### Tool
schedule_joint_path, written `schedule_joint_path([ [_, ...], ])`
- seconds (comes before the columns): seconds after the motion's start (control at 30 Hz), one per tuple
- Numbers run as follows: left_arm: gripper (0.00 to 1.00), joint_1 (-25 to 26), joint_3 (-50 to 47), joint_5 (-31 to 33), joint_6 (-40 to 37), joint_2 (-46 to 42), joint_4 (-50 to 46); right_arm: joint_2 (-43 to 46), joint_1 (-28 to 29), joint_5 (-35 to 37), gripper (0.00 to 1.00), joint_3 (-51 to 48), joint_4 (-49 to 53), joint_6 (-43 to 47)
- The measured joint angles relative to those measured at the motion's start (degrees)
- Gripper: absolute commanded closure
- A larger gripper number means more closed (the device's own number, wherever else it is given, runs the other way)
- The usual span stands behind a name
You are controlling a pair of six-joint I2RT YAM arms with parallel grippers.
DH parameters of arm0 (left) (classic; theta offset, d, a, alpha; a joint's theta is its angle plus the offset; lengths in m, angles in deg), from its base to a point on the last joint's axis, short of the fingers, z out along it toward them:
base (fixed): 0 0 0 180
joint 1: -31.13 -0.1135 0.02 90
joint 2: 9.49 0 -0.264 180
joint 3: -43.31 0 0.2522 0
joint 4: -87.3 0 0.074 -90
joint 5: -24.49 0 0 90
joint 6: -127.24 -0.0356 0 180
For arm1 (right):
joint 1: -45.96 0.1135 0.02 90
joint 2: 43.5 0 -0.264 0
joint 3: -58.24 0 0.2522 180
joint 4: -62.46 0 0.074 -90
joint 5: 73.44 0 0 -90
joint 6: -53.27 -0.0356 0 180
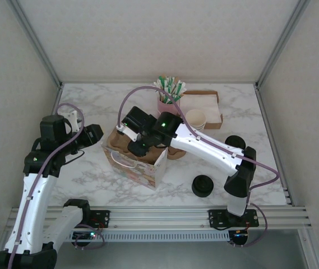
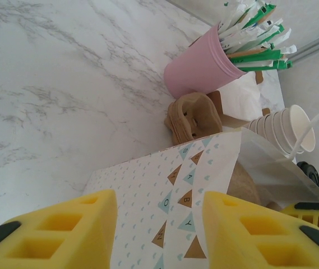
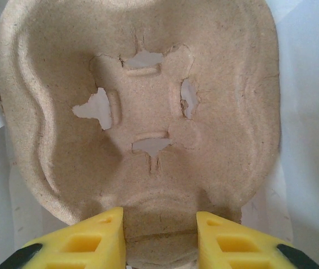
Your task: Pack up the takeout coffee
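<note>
Right claw [image 3: 160,224]: you're pinching the brown moulded-pulp cup carrier [image 3: 142,101] to seat it in the patterned paper bag [image 2: 195,168]; left claw [image 2: 159,197], jaws apart, guards its left side.

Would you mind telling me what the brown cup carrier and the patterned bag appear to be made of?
The cup carrier looks like moulded paper pulp: matte, fibrous brown, with ragged edges at its cut-outs. The patterned bag seems to be smooth printed paper, judging by its flat panel and crisp fold.
</note>
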Motion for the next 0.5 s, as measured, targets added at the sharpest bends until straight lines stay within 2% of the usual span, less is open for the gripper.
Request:
schedule_joint_path([
  [0.5,0.5,0.0,0.0,3.5,0.3,-0.4,0.0,-5.8,0.0,0.4,0.68,3.3,5.0,3.8],
])
